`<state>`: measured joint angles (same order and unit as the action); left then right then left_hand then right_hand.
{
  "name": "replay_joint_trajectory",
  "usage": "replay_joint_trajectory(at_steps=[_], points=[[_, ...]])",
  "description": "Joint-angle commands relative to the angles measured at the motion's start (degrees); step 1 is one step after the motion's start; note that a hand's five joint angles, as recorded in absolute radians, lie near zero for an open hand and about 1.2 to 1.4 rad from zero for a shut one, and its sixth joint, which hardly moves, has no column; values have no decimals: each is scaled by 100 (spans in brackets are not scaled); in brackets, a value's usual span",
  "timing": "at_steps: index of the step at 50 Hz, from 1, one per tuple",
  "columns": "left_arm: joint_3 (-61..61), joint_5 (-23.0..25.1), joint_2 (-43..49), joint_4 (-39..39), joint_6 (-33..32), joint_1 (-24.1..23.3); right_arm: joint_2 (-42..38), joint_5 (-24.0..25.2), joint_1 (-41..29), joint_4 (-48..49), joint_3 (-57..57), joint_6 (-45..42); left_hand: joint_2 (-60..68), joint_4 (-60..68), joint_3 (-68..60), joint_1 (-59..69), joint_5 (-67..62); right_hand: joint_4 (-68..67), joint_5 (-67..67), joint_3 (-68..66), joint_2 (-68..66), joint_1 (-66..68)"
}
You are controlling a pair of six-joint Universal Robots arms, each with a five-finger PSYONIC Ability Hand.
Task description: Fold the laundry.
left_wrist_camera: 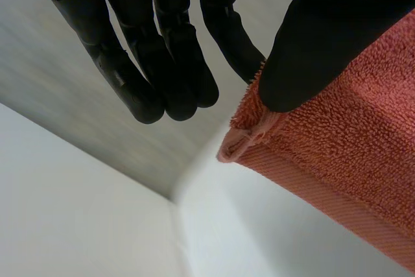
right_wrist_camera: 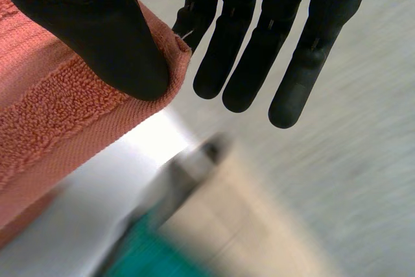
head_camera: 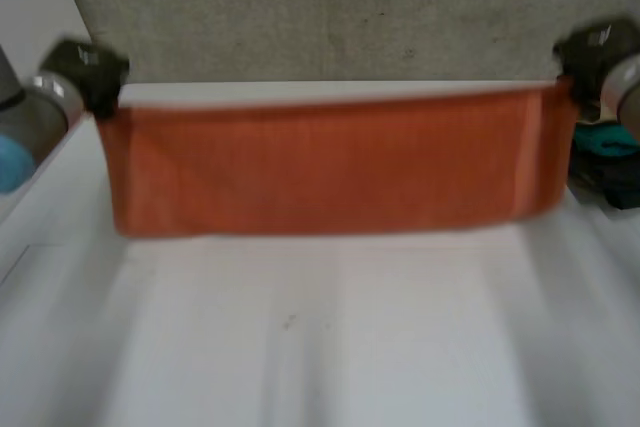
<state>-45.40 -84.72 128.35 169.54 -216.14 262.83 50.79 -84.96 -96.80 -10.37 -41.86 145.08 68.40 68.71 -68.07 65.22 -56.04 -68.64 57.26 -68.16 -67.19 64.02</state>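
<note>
White surface (head_camera: 320, 347) is seen across the near part of the head view, and a grey wall (head_camera: 330, 7) is seen behind it. An orange terry towel (head_camera: 330, 162) is held up in front of that wall, above the far part of the surface, and is stretched taut into a long level band between the two hands. Its upper edge is drawn straight from hand to hand, and a paler stripe is seen near its right end. Whether its lower edge touches the surface cannot be told.

The left arm (head_camera: 30, 117) and the right arm (head_camera: 625, 87) are seen at the two sides.

The towel's upper left corner is gripped by the left hand (head_camera: 90, 72). In the left wrist view the corner is pinched between the thumb and one finger, while the other fingers are held straight and clear of the cloth. The upper right corner is gripped in the same way by the right hand (head_camera: 595, 52): the thumb is pressed onto the hem against one finger, and the rest are left straight.

A teal cloth (head_camera: 605, 139) is seen just below the right hand, beside the towel's right end.
</note>
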Motion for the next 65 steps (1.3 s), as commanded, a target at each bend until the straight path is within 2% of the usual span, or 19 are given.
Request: replay_joint_trajectory(at_steps=[1, 3, 5, 13, 18, 25, 30, 37, 40, 46, 51, 54, 57, 61, 65], points=[[1051, -254, -116, 2317, 941, -118, 97, -275, -23, 3213, 460, 995, 1160, 1129, -1193, 1478, -1396, -1136, 1274, -1184, -1281, 1598], [877, -351, -257, 3264, 1292, -83, 229, -320, 21, 4143, 232, 1197, 1160, 1129, -1193, 1478, -1396, -1136, 1274, -1184, -1281, 1598], [753, -334, -310, 3559, 1452, -65, 282, -302, 30, 4411, 117, 1224, 1160, 1129, -1193, 1478, -1396, -1136, 1274, -1184, -1281, 1598], [-3, -202, -372, 2989, 1584, 49, 81, 31, 74, 3815, 3, 1312, 1160, 1129, -1193, 1478, -1396, -1136, 1274, -1184, -1281, 1598], [-819, -176, -354, 3050, 1680, 155, -69, 304, 65, 3367, -357, 1295, 1160, 1129, -1193, 1478, -1396, -1136, 1274, -1184, -1281, 1598], [-2234, 228, -135, 3340, 1610, 102, -280, 717, -23, 2998, -1429, 1119, 1160, 1129, -1193, 1478, -1396, -1136, 1274, -1184, -1281, 1598], [-3026, 386, -47, 3279, 1400, 93, -420, 770, -49, 2726, -2001, 707, 1160, 1129, -1193, 1478, -1396, -1136, 1274, -1184, -1281, 1598], [-4230, 404, -617, 2507, 671, 242, -289, 753, 12, 1549, -2598, -84, 1160, 1129, -1193, 1478, -1396, -1136, 1274, -1184, -1281, 1598], [-4818, 439, -1126, 1822, 197, 392, 62, 700, 170, 793, -2976, -567, 1160, 1129, -1193, 1478, -1396, -1136, 1274, -1184, -1281, 1598], [-5934, 685, -2469, 251, -804, 909, 1220, 489, 723, -900, -4011, -1778, 1160, 1129, -1193, 1478, -1396, -1136, 1274, -1184, -1281, 1598], [-6340, 1010, -3236, -1061, -1561, 1367, 2092, 568, 1093, -1897, -4673, -2615, 1160, 1129, -1193, 1478, -1396, -1136, 1274, -1184, -1281, 1598], [-6306, 1282, -3465, -1606, -1913, 1517, 2417, 743, 1155, -1802, -4796, -2818, 1160, 1129, -1193, 1478, -1396, -1136, 1274, -1184, -1281, 1598], [-6095, 1449, -3440, -1547, -1984, 1482, 2418, 814, 1138, -1565, -4735, -2644, 1160, 1129, -1193, 1478, -1396, -1136, 1274, -1184, -1281, 1598], [-5481, 1450, -2940, -880, -1573, 1035, 1866, 963, 1024, -837, -4411, -1959, 1160, 1129, -1193, 1478, -1396, -1136, 1274, -1184, -1281, 1598], [-4550, 1047, -2114, -1, -966, 595, 1137, 911, 725, 7, -3813, -1290, 1160, 1129, -1193, 1478, -1396, -1136, 1274, -1184, -1281, 1598]])
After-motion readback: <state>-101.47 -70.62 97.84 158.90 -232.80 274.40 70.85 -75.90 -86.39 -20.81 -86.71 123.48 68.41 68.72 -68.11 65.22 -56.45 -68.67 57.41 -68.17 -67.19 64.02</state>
